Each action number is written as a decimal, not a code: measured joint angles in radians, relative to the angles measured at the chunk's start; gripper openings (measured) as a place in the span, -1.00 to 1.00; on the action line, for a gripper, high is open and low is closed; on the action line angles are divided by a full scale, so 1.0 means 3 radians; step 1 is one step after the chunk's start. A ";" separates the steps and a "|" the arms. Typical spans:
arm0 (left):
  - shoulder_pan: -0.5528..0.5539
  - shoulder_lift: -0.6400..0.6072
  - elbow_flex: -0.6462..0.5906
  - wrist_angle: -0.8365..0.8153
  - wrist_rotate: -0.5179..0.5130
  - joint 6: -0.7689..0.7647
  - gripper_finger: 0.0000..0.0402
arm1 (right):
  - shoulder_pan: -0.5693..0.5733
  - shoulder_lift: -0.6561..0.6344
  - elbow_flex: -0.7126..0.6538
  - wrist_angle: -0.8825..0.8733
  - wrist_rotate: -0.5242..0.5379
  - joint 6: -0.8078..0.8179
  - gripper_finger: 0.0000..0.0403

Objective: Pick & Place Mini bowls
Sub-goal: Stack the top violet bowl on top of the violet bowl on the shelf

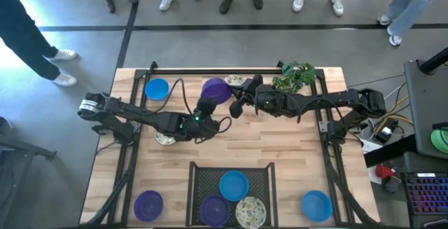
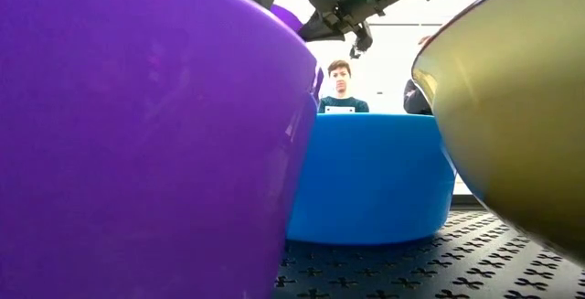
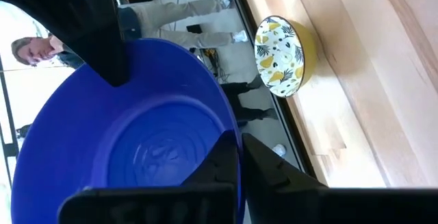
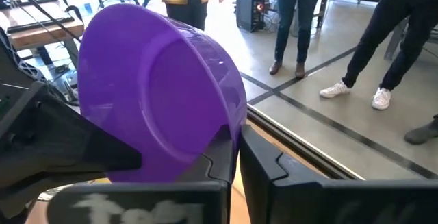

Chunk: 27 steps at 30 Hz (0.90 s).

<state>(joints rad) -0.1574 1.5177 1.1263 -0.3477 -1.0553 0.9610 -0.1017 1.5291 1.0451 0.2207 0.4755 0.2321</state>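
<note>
A deep purple mini bowl is held up on its side over the far middle of the table, between both arms. My left gripper comes from the left and is shut on it. My right gripper comes from the right and is shut on it too. The left wrist view looks into the bowl's hollow; the right wrist view looks into it too. A cream speckled bowl rests on its base near the far edge. My left gripper pinches the purple bowl's rim, one finger inside the hollow and one outside. The bowl is lifted clear and tilted onto its side. My right gripper pinches the rim at the opposite side, the wall running between its two fingers; one finger reaches inside the hollow.
A black mesh tray at the near middle holds a blue, a purple and a cream bowl. Loose bowls: blue, two cream, purple, blue. A plant stands far right. People stand beyond the far edge.
</note>
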 joint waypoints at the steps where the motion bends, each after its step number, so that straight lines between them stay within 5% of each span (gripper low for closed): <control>1: 0.0000 0.0000 0.0000 0.0001 0.0004 -0.0017 -0.95 | 0.0000 0.0000 0.0000 0.0000 -0.0002 -0.0002 -0.95; 15: -0.0016 -0.0009 0.0000 -0.0004 -0.0038 -0.0075 -0.54 | -0.0014 0.0000 -0.0006 -0.0017 -0.0003 -0.0031 -0.96; 27: -0.0298 -0.0161 0.0028 -0.0027 -0.0093 -0.0222 -0.52 | -0.0104 -0.0008 0.0288 -0.0465 -0.0012 -0.0067 -0.97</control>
<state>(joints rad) -0.2467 1.4694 1.1347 -0.3559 -1.0833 0.8944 -0.1329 1.5269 1.1313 0.0811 0.4718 0.2122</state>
